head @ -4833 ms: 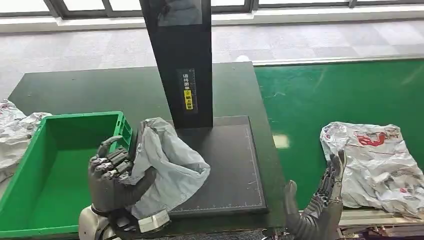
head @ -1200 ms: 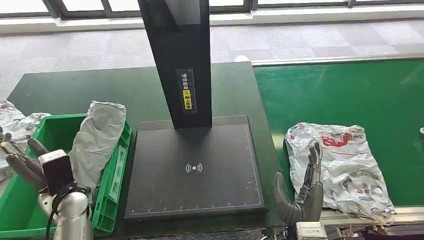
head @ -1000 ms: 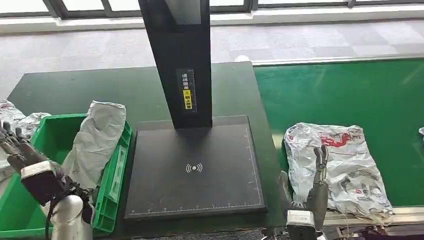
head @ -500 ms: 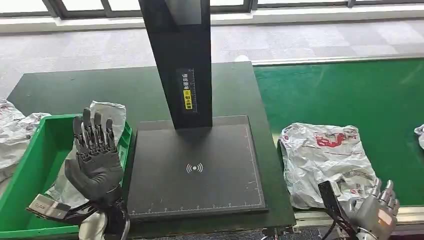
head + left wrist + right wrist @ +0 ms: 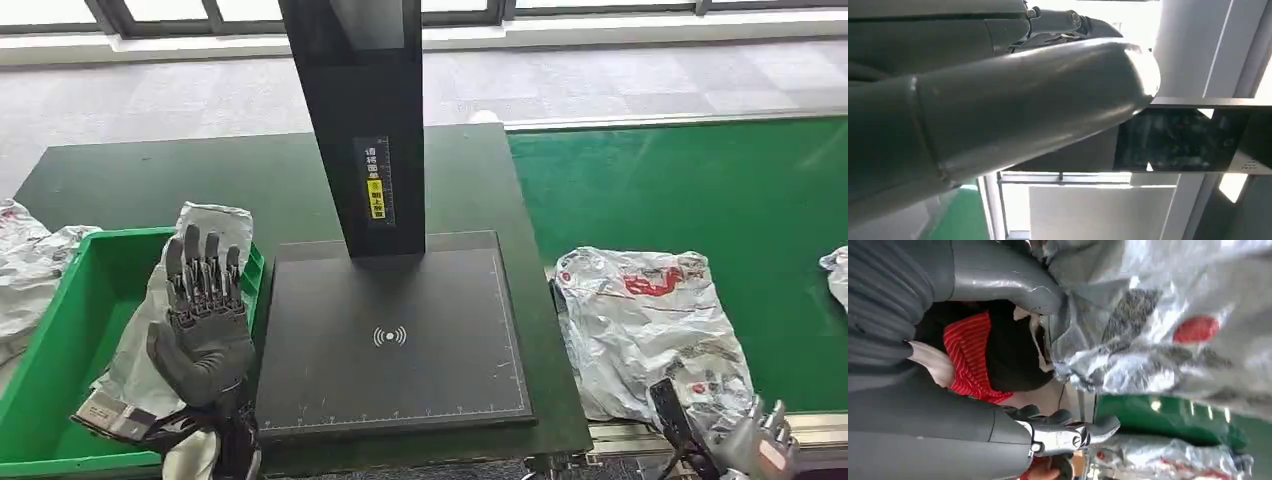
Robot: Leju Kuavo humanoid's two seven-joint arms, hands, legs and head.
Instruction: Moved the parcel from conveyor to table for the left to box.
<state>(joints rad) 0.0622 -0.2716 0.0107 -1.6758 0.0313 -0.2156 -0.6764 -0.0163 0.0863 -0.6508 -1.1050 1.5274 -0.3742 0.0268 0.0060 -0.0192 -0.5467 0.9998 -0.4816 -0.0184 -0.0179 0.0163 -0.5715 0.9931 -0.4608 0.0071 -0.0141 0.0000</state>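
A white crinkled parcel with red print [image 5: 645, 315] lies on the green conveyor [image 5: 700, 190], close to the table's edge. My right hand [image 5: 765, 448] is low at the parcel's near corner, fingers apart; in the right wrist view its thumb [image 5: 1008, 285] lies against the parcel [image 5: 1158, 325] without gripping it. My left hand [image 5: 205, 320] is raised with its fingers spread and holds nothing. Behind it a grey parcel [image 5: 215, 225] hangs over the right rim of the green box [image 5: 60, 330].
A black scanner pad [image 5: 390, 335] with a tall black post [image 5: 360, 120] fills the middle of the dark table [image 5: 150, 180]. More crumpled parcels [image 5: 30, 265] lie left of the box. Another parcel [image 5: 838, 272] shows at the conveyor's right edge.
The grey parcel went from my left hand to the box rim, and that hand rose, spread. The white parcel drifted left on the belt. My right hand dropped from beside it to its near corner.
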